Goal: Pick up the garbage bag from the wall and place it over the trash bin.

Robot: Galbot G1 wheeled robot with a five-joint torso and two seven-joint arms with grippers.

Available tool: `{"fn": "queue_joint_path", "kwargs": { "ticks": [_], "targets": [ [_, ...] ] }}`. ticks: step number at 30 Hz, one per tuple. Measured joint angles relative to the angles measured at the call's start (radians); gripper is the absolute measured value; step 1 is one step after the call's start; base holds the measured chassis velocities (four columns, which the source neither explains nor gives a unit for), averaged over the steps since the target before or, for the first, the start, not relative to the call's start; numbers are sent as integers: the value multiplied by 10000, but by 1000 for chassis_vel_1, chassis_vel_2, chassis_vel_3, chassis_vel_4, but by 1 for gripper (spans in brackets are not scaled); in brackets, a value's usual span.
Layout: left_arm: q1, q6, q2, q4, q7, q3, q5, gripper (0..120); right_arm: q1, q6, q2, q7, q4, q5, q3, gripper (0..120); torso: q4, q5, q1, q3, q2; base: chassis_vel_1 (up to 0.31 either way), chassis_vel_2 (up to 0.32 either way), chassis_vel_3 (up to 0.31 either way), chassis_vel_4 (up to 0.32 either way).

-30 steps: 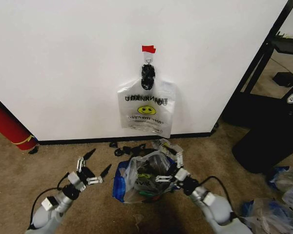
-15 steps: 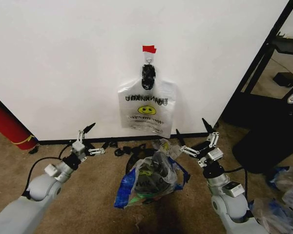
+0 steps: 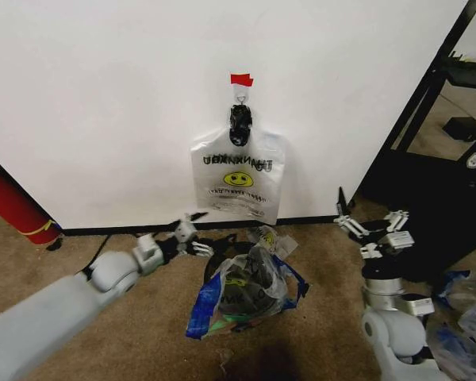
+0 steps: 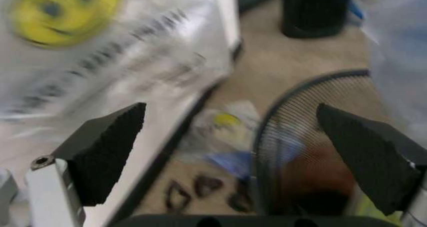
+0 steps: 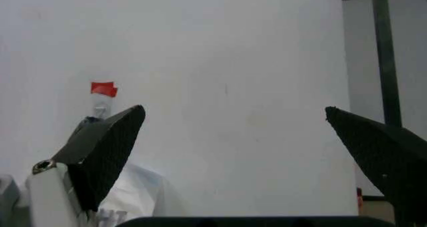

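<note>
We see the bag (image 3: 246,290), its blue patches showing, already draped over the bin (image 4: 313,152) at lower centre of the head view, with a like smiley bag (image 3: 238,178) hanging above on the wall. The film looks light, limp and slippery, so we judge its handles or rim the best hold. Our left gripper (image 3: 192,236) hovers at centre-left with fingers apart, and our right gripper (image 3: 373,232) stands spread wide at the right.

White wall (image 3: 103,103) with a black baseboard (image 3: 127,230) meeting brown carpet (image 3: 143,333). Red tape (image 3: 241,79) marks the wall above a hook. A black shelf frame (image 3: 428,87) stands at the wall's right edge.
</note>
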Motion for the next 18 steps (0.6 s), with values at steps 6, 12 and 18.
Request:
{"fn": "queue_joint_path", "kwargs": {
  "ticks": [6,12,18],
  "targets": [
    [-1895,1390,-813,443,415,1464,-615,100,-168,127,250,10,-155,5,134,100,-6,-5,0,0,0,0,0,0,0],
    [-2649,2397,-1391,833,387,2690,-716,100,-212,212,402,17,-337,-51,104,100,-1,-6,0,0,0,0,0,0,0],
    [-3140,3134,-1998,1501,164,3591,-478,97,-206,228,499,88,-351,-151,15,100,1,-4,0,0,0,0,0,0,0]
  ]
}}
